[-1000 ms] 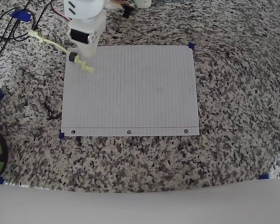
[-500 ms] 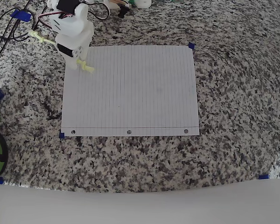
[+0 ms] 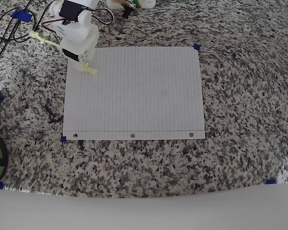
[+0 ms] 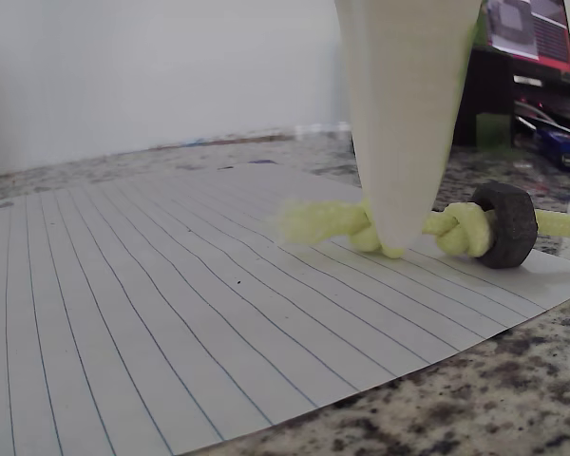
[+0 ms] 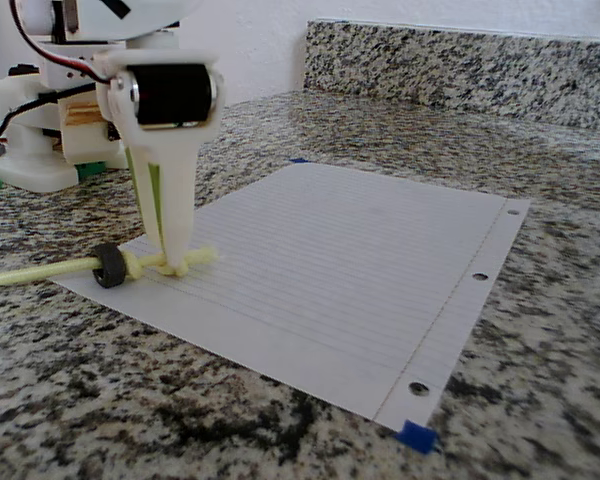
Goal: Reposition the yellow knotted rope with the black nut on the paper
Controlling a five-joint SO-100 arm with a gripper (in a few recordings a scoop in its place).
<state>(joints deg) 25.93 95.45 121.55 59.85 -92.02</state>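
Right now the white gripper (image 5: pixel 175 262) stands with its tips down on the yellow knotted rope (image 5: pixel 40 272), at the knot just inside the paper (image 5: pixel 360 260) corner nearest the arm. Its fingers look drawn together on the knot. The black nut (image 5: pixel 108 265) sits threaded on the rope just beside that knot, at the paper's edge. From the nut the rope trails off the sheet onto the speckled granite counter (image 3: pixel 240 105). Seen from overhead, its far knotted end (image 3: pixel 36 36) lies near the black cables (image 3: pixel 9 28).
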